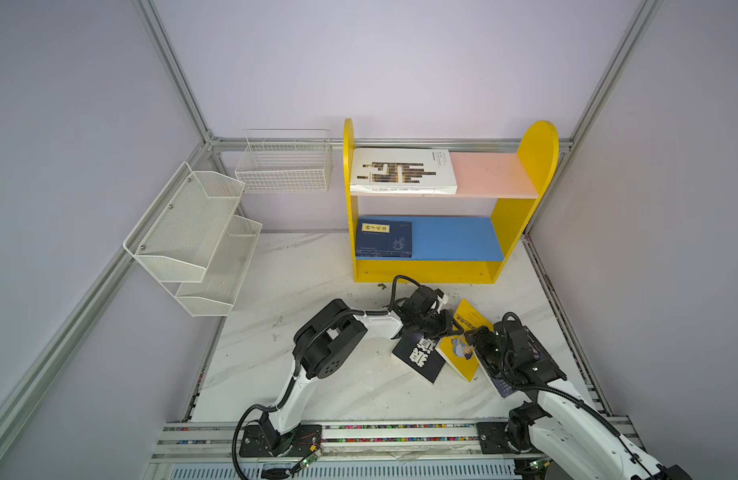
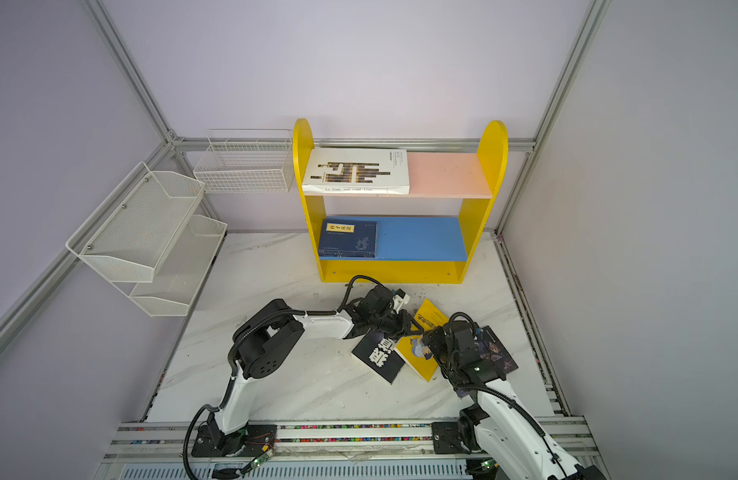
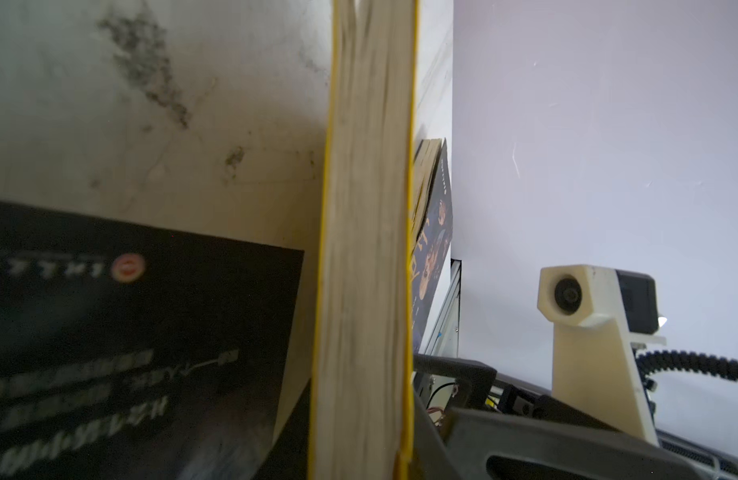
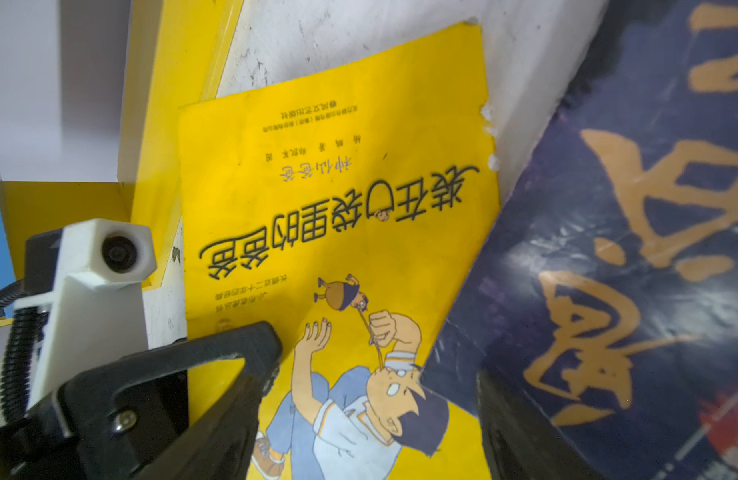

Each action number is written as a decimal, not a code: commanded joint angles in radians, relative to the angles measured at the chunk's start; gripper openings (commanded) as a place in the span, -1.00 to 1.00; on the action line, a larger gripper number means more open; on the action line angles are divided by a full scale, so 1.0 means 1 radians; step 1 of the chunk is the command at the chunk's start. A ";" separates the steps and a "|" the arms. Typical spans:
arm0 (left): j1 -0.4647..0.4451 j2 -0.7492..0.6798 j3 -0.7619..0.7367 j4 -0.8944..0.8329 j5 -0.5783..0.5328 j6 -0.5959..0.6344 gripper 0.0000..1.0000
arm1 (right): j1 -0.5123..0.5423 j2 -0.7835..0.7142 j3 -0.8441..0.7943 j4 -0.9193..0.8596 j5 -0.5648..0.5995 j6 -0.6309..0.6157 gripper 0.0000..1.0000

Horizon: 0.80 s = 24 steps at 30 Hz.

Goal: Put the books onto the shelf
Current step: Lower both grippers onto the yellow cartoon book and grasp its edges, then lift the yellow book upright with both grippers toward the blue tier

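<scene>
The yellow cartoon book [image 1: 456, 359] [image 2: 417, 358] [image 4: 338, 199] lies on the marble table between a black book [image 1: 419, 353] [image 2: 377, 358] [image 3: 130, 332] and a dark-blue book [image 2: 497, 350] [image 4: 629, 249]. My left gripper [image 1: 452, 328] [image 2: 413, 326] [image 3: 361, 457] is shut on the yellow book's page edge. My right gripper [image 1: 472, 336] [image 2: 427, 343] [image 4: 371, 407] hovers open over its cartoon cover, one finger by the dark-blue book's edge. On the shelf [image 1: 533, 166] [image 2: 489, 166], a white book [image 1: 402, 170] lies on the pink board and a navy book [image 1: 383, 239] on the blue board.
A white mesh rack [image 1: 192, 237] hangs on the left wall and a white wire basket [image 1: 284, 166] on the back wall beside the shelf. The arms' mounting rail [image 1: 359, 432] runs along the table's front edge. Frame posts stand in the corners.
</scene>
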 commanded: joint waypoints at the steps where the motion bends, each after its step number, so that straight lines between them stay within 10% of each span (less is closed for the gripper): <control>1: -0.015 -0.023 0.037 0.012 0.002 -0.005 -0.74 | -0.002 0.014 0.011 -0.029 -0.040 0.022 0.66; 17: 0.138 -0.432 -0.088 -0.147 0.079 0.107 -1.00 | -0.017 0.062 0.327 0.013 -0.280 -0.349 0.78; 24: 0.230 -0.548 -0.093 -0.149 0.231 0.073 -1.00 | -0.015 0.104 0.260 0.395 -0.527 -0.231 0.71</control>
